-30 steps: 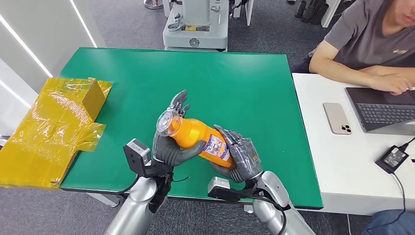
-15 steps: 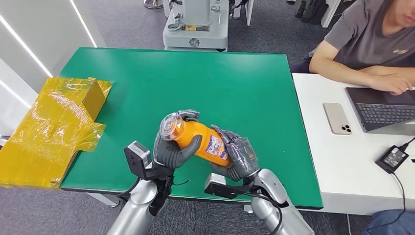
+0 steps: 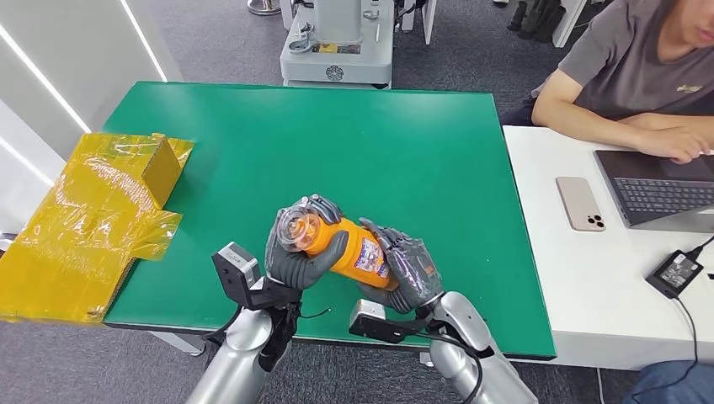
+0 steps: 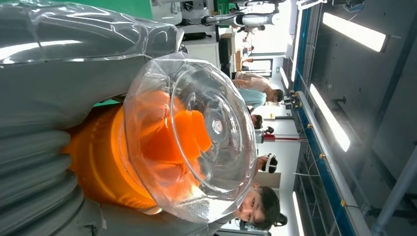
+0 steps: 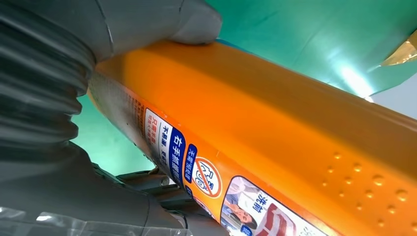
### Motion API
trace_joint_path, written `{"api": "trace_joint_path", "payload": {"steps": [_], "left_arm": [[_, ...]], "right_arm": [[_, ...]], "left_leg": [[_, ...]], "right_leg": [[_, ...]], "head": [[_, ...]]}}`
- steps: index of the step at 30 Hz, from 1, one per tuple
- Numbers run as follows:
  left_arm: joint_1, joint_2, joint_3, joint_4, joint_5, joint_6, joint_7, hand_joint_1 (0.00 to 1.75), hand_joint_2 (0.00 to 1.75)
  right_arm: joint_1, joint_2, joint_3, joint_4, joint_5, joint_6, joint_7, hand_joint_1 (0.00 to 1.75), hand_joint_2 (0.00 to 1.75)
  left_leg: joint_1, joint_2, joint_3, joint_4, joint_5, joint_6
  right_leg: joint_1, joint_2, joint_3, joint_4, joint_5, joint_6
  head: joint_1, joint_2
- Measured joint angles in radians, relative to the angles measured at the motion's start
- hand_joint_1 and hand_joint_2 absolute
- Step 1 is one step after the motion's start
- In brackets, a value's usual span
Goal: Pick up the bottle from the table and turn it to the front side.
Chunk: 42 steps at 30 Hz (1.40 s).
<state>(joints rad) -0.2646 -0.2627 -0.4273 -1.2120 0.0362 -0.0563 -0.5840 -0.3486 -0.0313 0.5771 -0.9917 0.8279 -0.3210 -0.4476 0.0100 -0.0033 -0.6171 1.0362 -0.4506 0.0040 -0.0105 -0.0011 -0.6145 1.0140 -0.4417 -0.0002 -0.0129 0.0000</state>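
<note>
Left hand [image 3: 296,252] fingers [image 3: 324,206] wrapped around the cap end of the orange bottle [image 3: 341,244]; thumb across its near side. Right hand [image 3: 406,273] fingers [image 3: 389,234] curled over the base end, gripping it at the label [image 3: 370,257]. Both hands hold the bottle, lifted off the green desk [image 3: 404,143], above its near edge.

Bottle lies roughly horizontal, tilted; clear cap [image 3: 295,229] points left and toward the camera, base down to the right. Left wrist view: clear domed cap [image 4: 196,132] over an orange nozzle [image 4: 189,135], grey thumb [image 4: 74,73] pressed against the neck. Right wrist view: orange body [image 5: 275,123] with printed label strip [image 5: 196,172] and raised dots, thumb [image 5: 162,22] on the top face.

Further out: yellow cellophane-wrapped box [image 3: 88,215] at the desk's left edge, well apart from the hands. White desk [image 3: 581,278] on the right carries a phone [image 3: 580,203], laptop [image 3: 661,189] and power adapter [image 3: 675,272]. A person [image 3: 631,67] sits there, forearm resting by the laptop. Grey machine base [image 3: 337,42] beyond the far edge of the green desk.
</note>
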Motion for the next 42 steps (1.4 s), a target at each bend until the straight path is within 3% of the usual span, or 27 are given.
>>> {"api": "trace_joint_path", "payload": {"steps": [3, 4, 7, 8, 15, 42], "left_arm": [[0.000, 0.000, 0.000, -0.002, 0.001, 0.000, 0.000, 1.75, 1.75], [0.001, 0.000, 0.000, -0.003, 0.003, 0.000, 0.000, 1.75, 1.75], [0.001, 0.000, 0.002, -0.004, 0.011, 0.001, -0.001, 1.75, 1.75], [0.001, 0.000, 0.002, -0.005, 0.013, 0.002, -0.001, 1.75, 1.75], [0.007, 0.006, 0.022, -0.014, 0.018, 0.027, -0.001, 1.75, 1.75], [0.019, 0.011, 0.023, -0.021, 0.018, 0.028, -0.001, 1.75, 1.75]], "right_arm": [[0.003, 0.000, -0.003, -0.004, -0.005, -0.005, 0.007, 1.74, 1.75], [0.004, 0.001, -0.005, -0.007, -0.010, -0.007, 0.008, 1.48, 1.75], [0.010, 0.004, -0.010, -0.019, -0.037, -0.013, 0.009, 0.21, 1.75], [0.013, 0.006, -0.011, -0.024, -0.052, -0.014, 0.008, 0.03, 1.75], [0.032, 0.021, -0.039, -0.100, -0.199, -0.020, -0.008, 0.00, 1.75], [0.040, 0.027, -0.057, -0.150, -0.202, -0.020, -0.008, 0.00, 1.75]], "left_leg": [[0.000, 0.000, 0.000, 0.000, 0.000, 0.000], [0.000, 0.000, 0.000, 0.000, 0.000, 0.000], [0.000, 0.000, 0.000, 0.000, 0.000, 0.000], [0.000, 0.000, 0.000, 0.000, 0.000, 0.000], [0.000, 0.000, 0.000, 0.000, 0.000, 0.000], [0.000, 0.000, 0.000, 0.000, 0.000, 0.000]], "right_leg": [[0.000, 0.000, 0.000, 0.000, 0.000, 0.000], [0.000, 0.000, 0.000, 0.000, 0.000, 0.000], [0.000, 0.000, 0.000, 0.000, 0.000, 0.000], [0.000, 0.000, 0.000, 0.000, 0.000, 0.000], [0.000, 0.000, 0.000, 0.000, 0.000, 0.000], [0.000, 0.000, 0.000, 0.000, 0.000, 0.000]], "head": [[0.000, 0.000], [0.000, 0.000], [0.000, 0.000], [0.000, 0.000], [0.000, 0.000], [0.000, 0.000]]}}
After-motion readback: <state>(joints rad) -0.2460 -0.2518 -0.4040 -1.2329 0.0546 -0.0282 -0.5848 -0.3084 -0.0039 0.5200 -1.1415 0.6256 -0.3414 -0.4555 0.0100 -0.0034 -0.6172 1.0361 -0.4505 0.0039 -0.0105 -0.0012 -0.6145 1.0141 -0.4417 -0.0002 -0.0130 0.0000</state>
